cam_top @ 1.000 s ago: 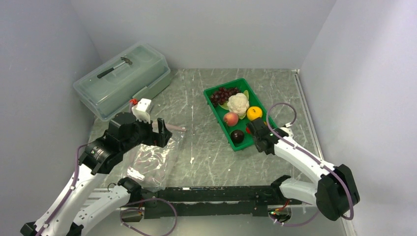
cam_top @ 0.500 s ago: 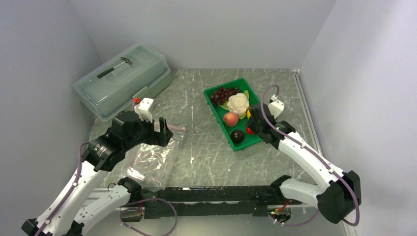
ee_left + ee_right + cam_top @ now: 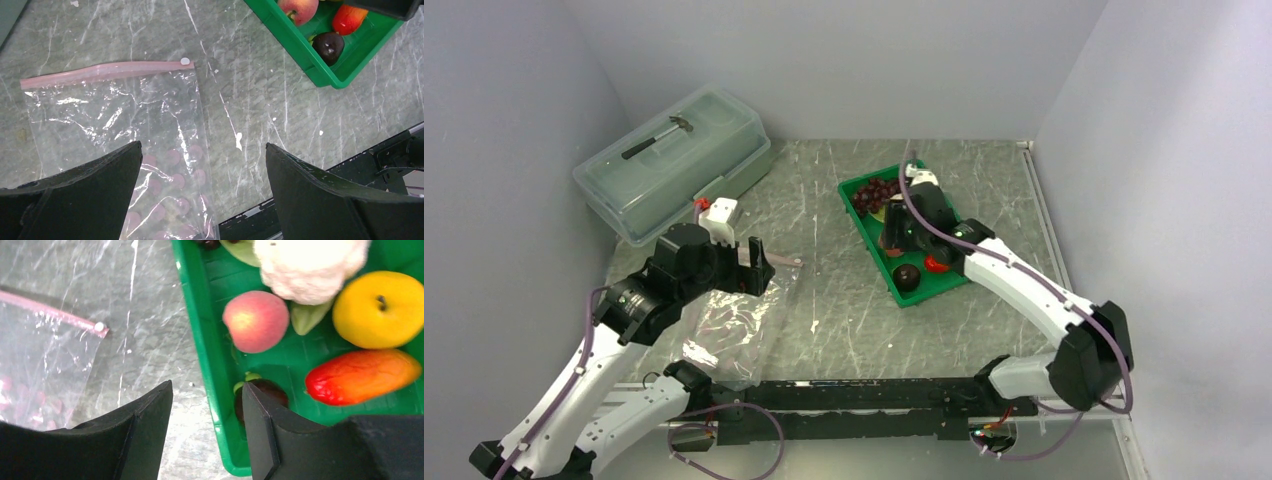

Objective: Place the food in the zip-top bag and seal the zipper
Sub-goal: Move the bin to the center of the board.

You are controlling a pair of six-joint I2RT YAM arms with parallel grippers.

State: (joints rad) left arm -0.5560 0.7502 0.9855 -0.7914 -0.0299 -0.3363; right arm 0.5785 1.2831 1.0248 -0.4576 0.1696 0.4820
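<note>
The clear zip-top bag (image 3: 734,325) lies flat at the near left, its pink zipper (image 3: 779,260) on the far edge. My left gripper (image 3: 754,270) hovers over it, open and empty; in the left wrist view the bag (image 3: 115,125) and zipper (image 3: 100,71) lie below the gripper (image 3: 203,150). The green tray (image 3: 924,297) holds grapes (image 3: 876,190), a plum (image 3: 908,277) and a pepper (image 3: 939,265). My right gripper (image 3: 894,235) is open over the tray's left wall (image 3: 200,330), near the plum (image 3: 265,390), peach (image 3: 256,321), cauliflower (image 3: 310,262), orange (image 3: 378,309) and pepper (image 3: 362,376).
A large translucent lidded box (image 3: 674,160) with a hammer (image 3: 656,137) on its lid stands at the far left. Grey walls close in the left, back and right. A black rail (image 3: 874,395) runs along the near edge between the arm bases.
My right arm has swung from the tray's near right corner to the left and farther back, over the tray's middle, now hiding the cauliflower from above. The left arm has barely moved.
</note>
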